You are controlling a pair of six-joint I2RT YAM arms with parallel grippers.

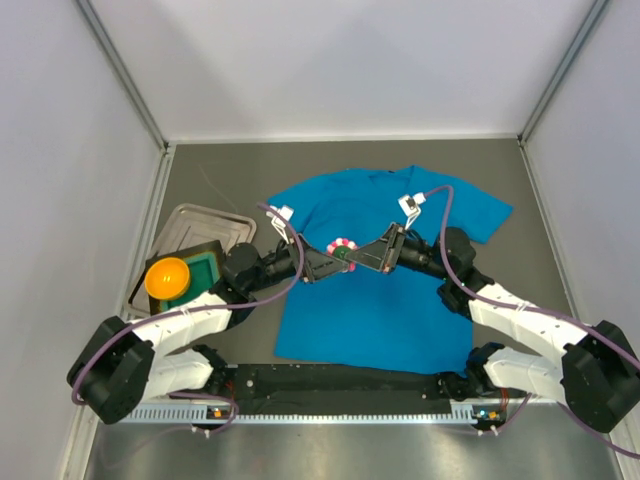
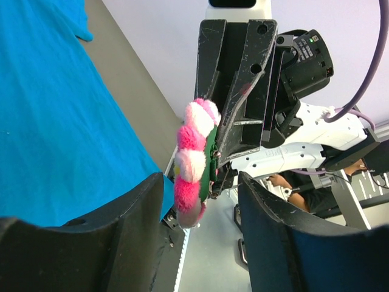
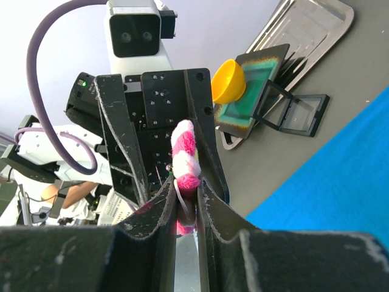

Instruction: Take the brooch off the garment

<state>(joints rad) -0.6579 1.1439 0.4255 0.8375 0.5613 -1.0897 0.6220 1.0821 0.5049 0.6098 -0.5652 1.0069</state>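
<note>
The right gripper (image 3: 187, 194) has its two fingers (image 3: 209, 210) drawn in to a narrow slit, pinching the brooch (image 3: 184, 163) edge-on by its lower part. The pink and white tufts stand up above the fingertips. The left gripper (image 2: 200, 182) faces it head-on with its fingers (image 2: 121, 240) spread wide, one on each side of the brooch. A gap shows on both sides, and whether either finger touches the tufts cannot be told. The left gripper grips nothing.

From above, the two grippers meet tip to tip over the chest of the blue shirt (image 1: 380, 310), with the brooch between them. In the left wrist view the brooch hangs in the air, apart from the blue cloth. The shirt lies flat on the grey table (image 1: 240, 165), collar on the far side and hem toward the arm bases.

To the left of the shirt lies a metal tray (image 1: 205, 222). On its near part rests a black block with a green top (image 1: 207, 268), and an orange round piece (image 1: 167, 277) sits at the left edge of that block. The right wrist view shows a small black frame (image 3: 301, 112) on the table beside them.

In all: two grippers, one brooch, one shirt, one tray, one green-topped block, one orange piece, one black frame.
</note>
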